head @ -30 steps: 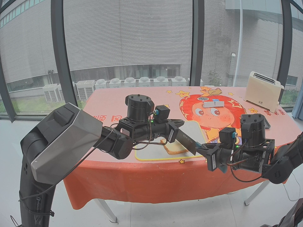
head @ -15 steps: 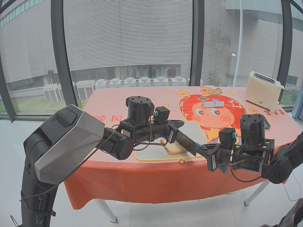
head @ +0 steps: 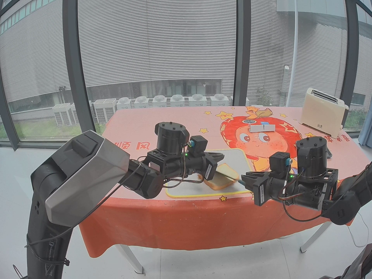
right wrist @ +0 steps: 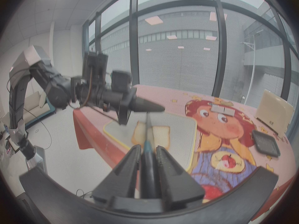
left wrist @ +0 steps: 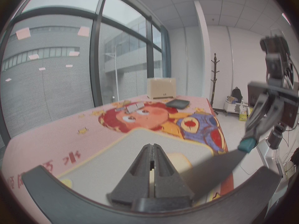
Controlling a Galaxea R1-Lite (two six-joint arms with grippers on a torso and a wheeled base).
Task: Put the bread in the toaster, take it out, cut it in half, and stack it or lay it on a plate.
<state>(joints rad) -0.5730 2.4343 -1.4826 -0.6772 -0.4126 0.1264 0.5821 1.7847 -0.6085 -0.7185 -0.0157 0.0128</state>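
Note:
A slice of bread lies on the white cutting board near the table's front edge. My right gripper is shut on the teal handle of a knife, at the board's right edge. The blade runs edge-on across the middle of the slice. My left gripper is shut with nothing in it, its tip low over the far left part of the bread. I cannot tell whether it touches the slice. The cream toaster stands at the back right corner.
A black plate lies on the table between the toaster and my right arm. A small white and blue object rests further back on the printed tablecloth. The table's front edge runs just below the board.
The knife's blade, shown broadside in front of the bread before, has turned edge-on and come down low across it. My left gripper has sunk a little towards the board.

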